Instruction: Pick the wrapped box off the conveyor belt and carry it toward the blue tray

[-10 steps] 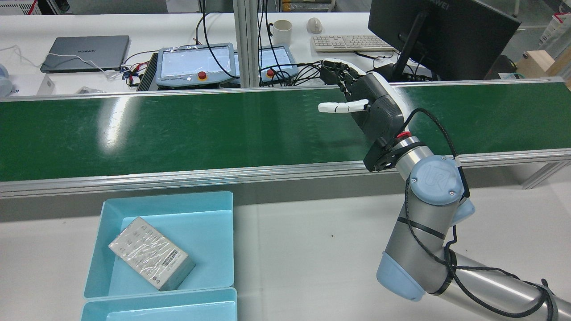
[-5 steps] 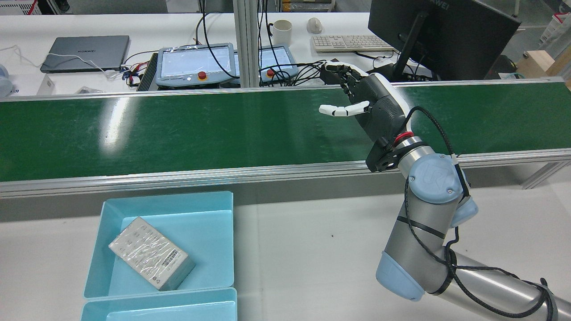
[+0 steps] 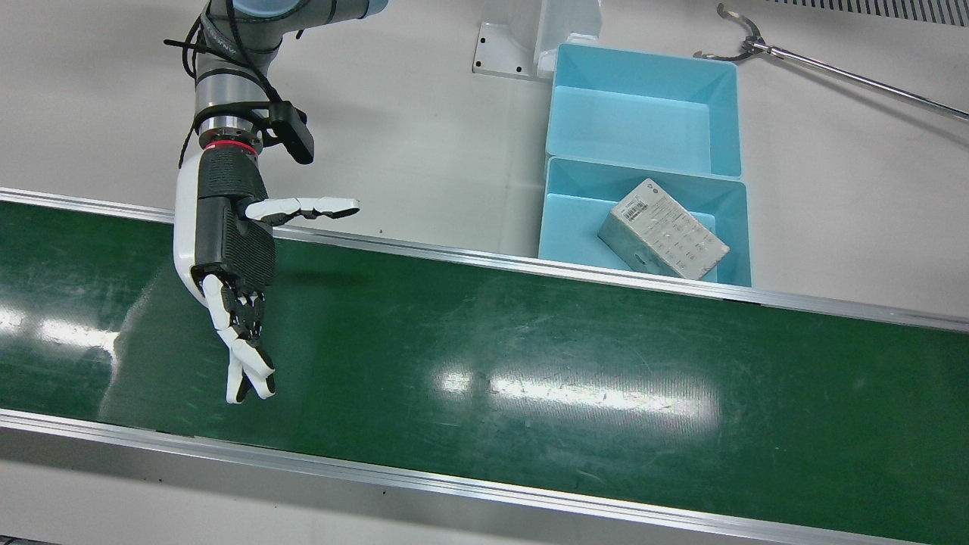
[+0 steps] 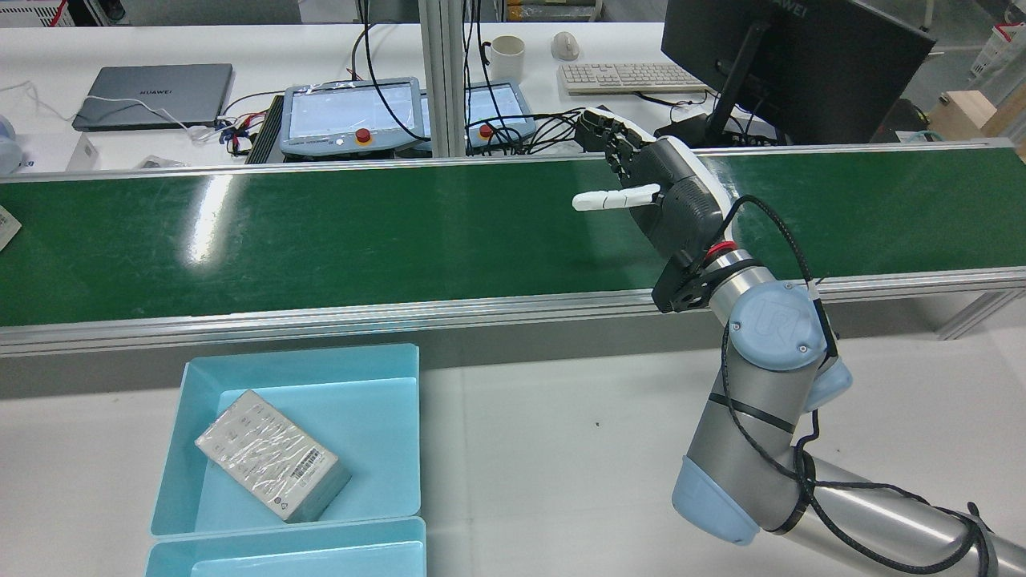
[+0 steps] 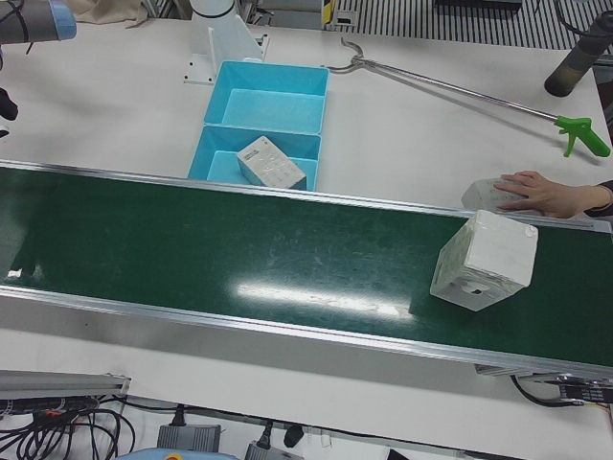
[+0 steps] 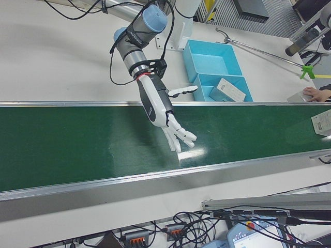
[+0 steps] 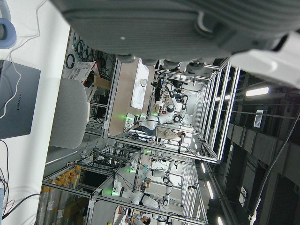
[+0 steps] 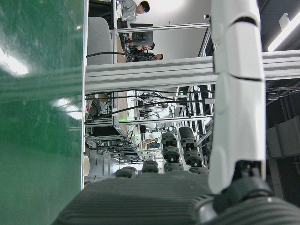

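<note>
– Where to look for the wrapped box?
– Out on the conveyor belt, at the end on the robot's left side. Sits askew to the rails. Barely peeks in at the left border of the rear view.

– Anything close to it?
– A person's hand, resting on another white package on the worktop, just past the belt's far rail.

– And the right robot hand?
– Released, grasping nothing. Hangs over the belt, well apart from the box, toward the opposite end. Fingers stretched out toward the operators' rail, thumb pointing sideways along the robot-side rail, toward the trays.

– Left robot hand?
– Shows only in its own camera, as a band of dark palm along the top edge. Released, not clenched.

– Blue tray?
– On the worktop, just beside the belt's robot-side rail. Holds a second wrapped box, lying aslant with its label up. Butts against a twin tray on the side away from the belt.
</note>
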Tool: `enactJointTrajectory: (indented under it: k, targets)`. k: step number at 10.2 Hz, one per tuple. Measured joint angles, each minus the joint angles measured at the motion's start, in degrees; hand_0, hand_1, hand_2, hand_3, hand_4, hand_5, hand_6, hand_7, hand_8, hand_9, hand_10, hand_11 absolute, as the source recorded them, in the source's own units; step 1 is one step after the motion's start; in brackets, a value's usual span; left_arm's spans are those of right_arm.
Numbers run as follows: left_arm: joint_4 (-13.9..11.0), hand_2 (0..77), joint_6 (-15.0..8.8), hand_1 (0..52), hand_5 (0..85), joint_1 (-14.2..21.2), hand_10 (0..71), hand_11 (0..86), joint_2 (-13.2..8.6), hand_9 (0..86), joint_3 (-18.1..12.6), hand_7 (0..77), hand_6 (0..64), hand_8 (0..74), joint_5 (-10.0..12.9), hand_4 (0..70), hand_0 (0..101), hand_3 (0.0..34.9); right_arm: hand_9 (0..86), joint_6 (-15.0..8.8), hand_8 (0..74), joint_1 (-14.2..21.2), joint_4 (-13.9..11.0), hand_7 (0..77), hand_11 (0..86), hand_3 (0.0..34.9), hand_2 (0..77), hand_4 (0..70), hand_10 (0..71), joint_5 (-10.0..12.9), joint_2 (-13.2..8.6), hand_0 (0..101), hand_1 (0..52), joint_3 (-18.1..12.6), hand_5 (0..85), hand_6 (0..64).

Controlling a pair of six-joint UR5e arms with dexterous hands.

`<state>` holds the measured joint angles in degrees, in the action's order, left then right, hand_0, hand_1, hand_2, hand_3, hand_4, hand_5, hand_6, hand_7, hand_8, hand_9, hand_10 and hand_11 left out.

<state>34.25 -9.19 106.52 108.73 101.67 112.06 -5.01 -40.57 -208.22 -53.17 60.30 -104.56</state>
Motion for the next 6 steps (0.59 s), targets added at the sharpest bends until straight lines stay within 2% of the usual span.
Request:
enactJointTrajectory:
  k: [1,6]
  targets:
    - [0.0,1.1,0.0,0.0,1.1,0.0,0.5,0.5,0.0,0.5,0.0,0.5,0.5,0.5,0.0,0.0,0,0.0,2.7,0.0,0.5,0.07,0.0,6.0,1.6,0.0,8.2,8.2,0.0,0.0,0.0,49,15.8,0.02,18.0,3.8]
    - [0.0,1.1,0.0,0.0,1.1,0.0,0.5,0.5,0.0,0.5,0.0,0.5,0.5,0.5,0.0,0.0,0,0.0,2.7,-0.04,0.5,0.13,0.01,6.0,1.6,0.0,7.1,8.2,0.0,0.0,0.0,49,15.8,0.05,18.0,4.4]
